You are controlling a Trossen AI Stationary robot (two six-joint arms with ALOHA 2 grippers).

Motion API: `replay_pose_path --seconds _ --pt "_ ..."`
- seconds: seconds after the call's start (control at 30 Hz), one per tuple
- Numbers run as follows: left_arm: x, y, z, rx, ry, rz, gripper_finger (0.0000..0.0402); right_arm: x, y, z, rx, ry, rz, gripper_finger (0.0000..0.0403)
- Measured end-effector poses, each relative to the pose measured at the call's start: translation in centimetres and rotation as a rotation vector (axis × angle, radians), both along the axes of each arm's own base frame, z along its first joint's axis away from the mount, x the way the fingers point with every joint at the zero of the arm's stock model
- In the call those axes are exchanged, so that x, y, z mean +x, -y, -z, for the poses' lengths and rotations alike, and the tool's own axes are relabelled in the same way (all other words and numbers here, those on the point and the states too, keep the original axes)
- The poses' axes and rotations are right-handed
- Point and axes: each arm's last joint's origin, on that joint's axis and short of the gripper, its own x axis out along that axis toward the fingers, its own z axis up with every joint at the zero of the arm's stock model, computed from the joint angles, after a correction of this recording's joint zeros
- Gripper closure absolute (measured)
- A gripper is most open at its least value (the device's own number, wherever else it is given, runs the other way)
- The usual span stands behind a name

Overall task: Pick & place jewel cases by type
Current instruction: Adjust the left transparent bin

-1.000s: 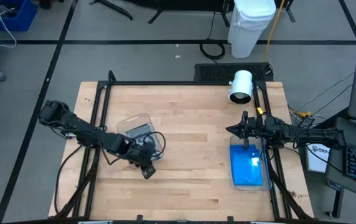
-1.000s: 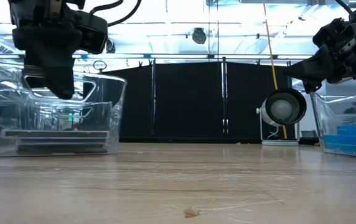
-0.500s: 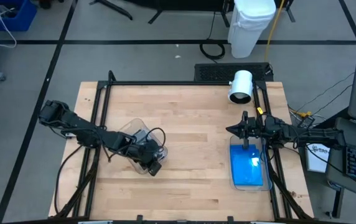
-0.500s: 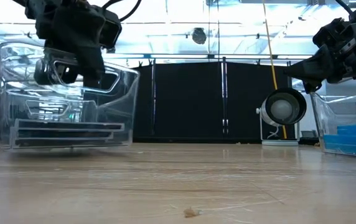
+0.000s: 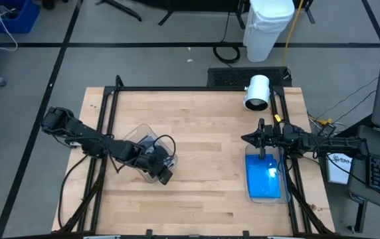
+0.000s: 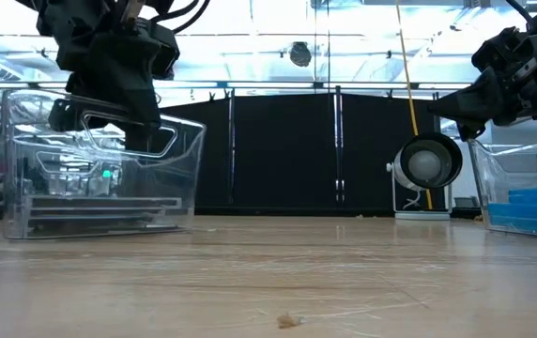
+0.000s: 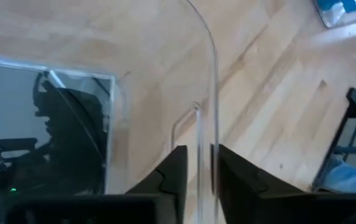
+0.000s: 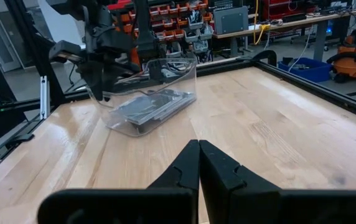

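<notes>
On a wooden table (image 5: 203,139), the left gripper (image 7: 198,171) reaches low across the left half, its fingers pinching the wall of a clear tub (image 6: 99,178) that rests there. Grey and dark jewel cases (image 8: 150,106) lie flat inside it. The right gripper (image 8: 198,163), fingers pressed together, hovers at the right edge above a second tub (image 5: 265,178) holding bright blue cases (image 5: 264,182).

No text, label or number can be read anywhere.
</notes>
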Motion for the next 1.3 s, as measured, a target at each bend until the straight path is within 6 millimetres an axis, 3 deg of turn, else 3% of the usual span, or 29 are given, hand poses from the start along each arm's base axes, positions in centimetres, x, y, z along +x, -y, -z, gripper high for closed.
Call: replay_pose_path --seconds 0.27,0.43,0.6,0.73,1.07,1.2,1.3 --pt "0.0 0.0 0.1 0.020 -0.005 0.026 0.0235 0.0 0.0 0.0 0.000 0.000 0.000 0.0402" --pt "-0.2 0.0 -1.0 0.024 0.049 0.089 0.0216 0.0 0.0 0.0 0.000 0.000 0.001 0.0401" --pt "-0.9 -0.6 -2.8 0.070 0.130 0.093 0.0231 0.0 0.0 0.0 0.000 0.000 0.001 0.0402" --pt "-2.5 -1.2 -3.9 0.061 0.099 0.066 0.0254 0.0 0.0 0.0 0.000 -0.001 0.001 0.0402" --pt "-9.0 -1.2 -4.5 -0.238 -0.368 -0.143 0.0308 0.1 0.0 0.1 0.001 -0.015 0.002 0.0402" --pt "-10.5 -0.7 -4.9 -0.314 -0.434 -0.229 0.0316 0.2 0.0 0.3 0.002 -0.030 0.002 0.0401" --pt "-11.3 -0.5 -4.8 -0.277 -0.472 -0.282 0.0325 0.2 0.0 0.4 0.001 -0.043 0.002 0.0401"
